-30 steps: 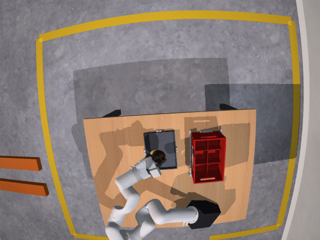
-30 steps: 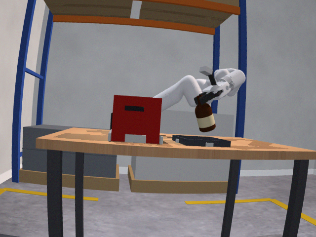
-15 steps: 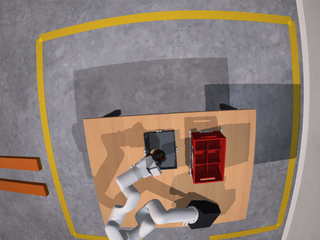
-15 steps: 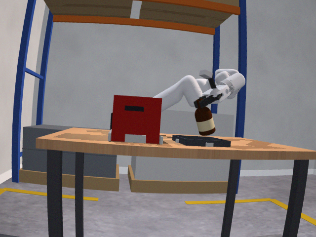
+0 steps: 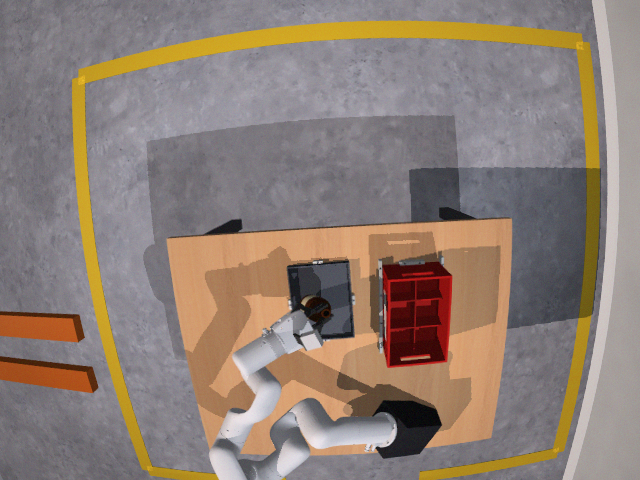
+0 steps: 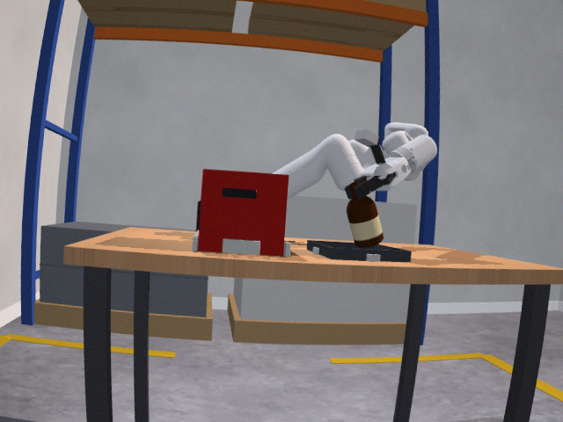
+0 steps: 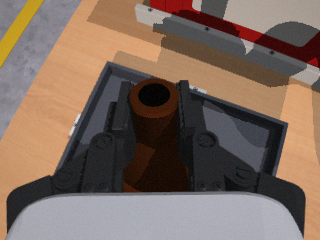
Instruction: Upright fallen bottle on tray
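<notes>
A brown bottle (image 5: 311, 305) (image 6: 365, 222) (image 7: 155, 135) with a cream label was held by its neck in the tool (image 5: 305, 315) (image 6: 356, 188) (image 7: 155, 98), whose dark fingers were closed on it from both sides. The bottle was tilted slightly, its mouth leaning away from upright, and its base was seen low over the dark, shallow tray (image 5: 336, 330) (image 6: 386, 252) (image 7: 240, 108); whether the tray's floor was touched by it could not be told. The tray was set flat on a wooden table (image 5: 232, 330) (image 6: 318, 268) (image 7: 45, 120). Beside it, apart from it, a red crate (image 5: 417, 361) (image 6: 245, 218) (image 7: 172, 6) divided into compartments was stood on the same table. The tool was carried by a bent white arm (image 5: 258, 353) (image 6: 336, 158), reached in over one side of the tray. Yellow lines (image 5: 361, 29) (image 6: 59, 342) (image 7: 17, 30) were marked on the grey floor around the table.

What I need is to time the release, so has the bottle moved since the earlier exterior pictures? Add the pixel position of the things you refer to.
Yes, downward: in that view the bottle (image 5: 317, 305) (image 6: 365, 222) (image 7: 154, 122) has come down toward the tray (image 5: 336, 279) (image 6: 345, 254) (image 7: 230, 130).
</notes>
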Tool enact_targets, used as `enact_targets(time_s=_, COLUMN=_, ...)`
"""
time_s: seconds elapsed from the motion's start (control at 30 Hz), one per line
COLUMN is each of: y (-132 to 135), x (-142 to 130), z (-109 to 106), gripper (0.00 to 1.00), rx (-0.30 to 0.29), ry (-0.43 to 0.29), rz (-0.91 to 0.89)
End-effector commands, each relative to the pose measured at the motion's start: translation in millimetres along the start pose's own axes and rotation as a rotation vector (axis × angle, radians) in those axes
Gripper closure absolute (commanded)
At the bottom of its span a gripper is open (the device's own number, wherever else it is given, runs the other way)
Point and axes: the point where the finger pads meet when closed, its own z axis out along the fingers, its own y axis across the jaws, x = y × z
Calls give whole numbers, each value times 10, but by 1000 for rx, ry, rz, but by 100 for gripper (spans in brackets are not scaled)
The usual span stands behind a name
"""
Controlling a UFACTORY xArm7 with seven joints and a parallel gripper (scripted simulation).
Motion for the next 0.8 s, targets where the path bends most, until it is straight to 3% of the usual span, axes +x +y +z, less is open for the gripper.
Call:
enact_targets(time_s=0.0, y=-4, x=-24, z=15, gripper=100, rx=1, ry=0, rz=2)
enact_targets(time_s=0.77, y=-4, x=-109, z=64, gripper=100, rx=1, ry=0, rz=2)
